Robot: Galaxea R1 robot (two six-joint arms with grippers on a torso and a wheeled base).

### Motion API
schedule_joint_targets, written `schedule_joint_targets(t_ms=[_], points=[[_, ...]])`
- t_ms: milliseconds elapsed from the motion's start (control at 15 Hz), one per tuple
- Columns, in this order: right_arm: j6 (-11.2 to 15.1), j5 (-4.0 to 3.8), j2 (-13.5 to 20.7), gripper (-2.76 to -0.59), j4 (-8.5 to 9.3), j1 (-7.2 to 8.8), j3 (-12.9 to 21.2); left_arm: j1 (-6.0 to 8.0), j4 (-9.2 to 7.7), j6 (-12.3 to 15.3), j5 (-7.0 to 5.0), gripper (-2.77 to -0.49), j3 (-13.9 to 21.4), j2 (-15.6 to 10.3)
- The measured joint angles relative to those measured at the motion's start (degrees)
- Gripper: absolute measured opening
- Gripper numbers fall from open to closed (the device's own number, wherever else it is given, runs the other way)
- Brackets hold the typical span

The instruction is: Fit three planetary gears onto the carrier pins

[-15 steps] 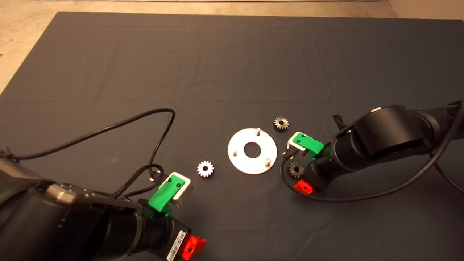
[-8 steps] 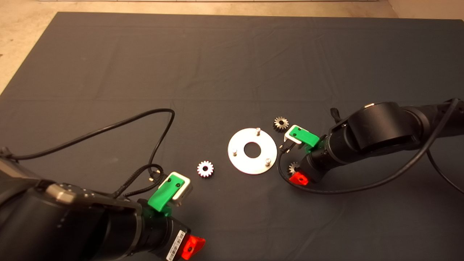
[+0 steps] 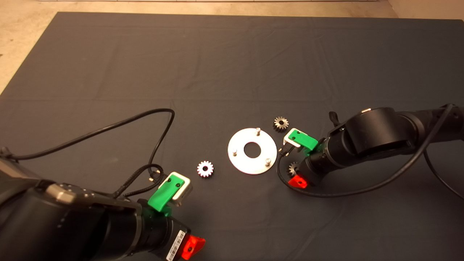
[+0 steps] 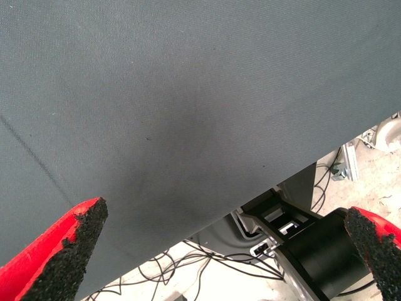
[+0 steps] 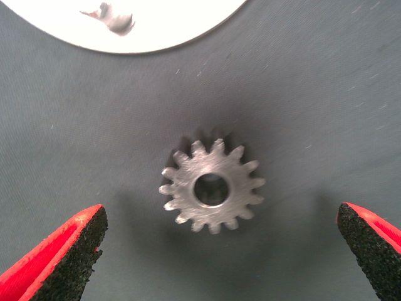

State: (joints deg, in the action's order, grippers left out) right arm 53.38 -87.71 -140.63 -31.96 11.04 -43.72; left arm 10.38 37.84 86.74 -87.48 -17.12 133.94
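**Right gripper closing in over loose gear beside carrier plate**

Edging slightly further toward the plate than half a second ago, and sitting lower over the mat: the right gripper, now hovering directly above one of the planetary gears, fingers spread wide on either side and touching nothing. Lying flat on the dark mat covering the table, that gear, bore facing straight up, axis vertical, just beside the rim of the round plate. Standing upright on the plate, all three carrier pins, each bare. Resting flat and unmoved, the other two gears: a dark one just beyond the plate's far right edge, a bright one to the plate's left, apart from it. Waiting unchanged at the lower left, the left gripper, fingers wide apart, holding nothing, looking across the mat's edge.
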Motion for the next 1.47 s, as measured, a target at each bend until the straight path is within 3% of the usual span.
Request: schedule_joint_targets(t_ms=[400,467,867,1467], points=[[0.00,0.01,-0.02,-0.68,-0.22,-1.06,0.02,0.01,0.00,0.00,0.00,-0.51,0.00,0.01],[0.02,0.01,-0.02,-0.80,-0.53,-1.15,0.02,0.00,0.00,0.00,0.00,-0.51,0.00,0.01],[0.02,0.01,-0.05,-0.96,-1.94,-1.94,0.04,-0.01,0.00,0.00,0.00,-0.51,0.00,0.01],[0.02,0.01,-0.02,-1.38,-5.18,-4.06,1.07,0.01,0.00,0.00,0.01,-0.51,0.00,0.16]])
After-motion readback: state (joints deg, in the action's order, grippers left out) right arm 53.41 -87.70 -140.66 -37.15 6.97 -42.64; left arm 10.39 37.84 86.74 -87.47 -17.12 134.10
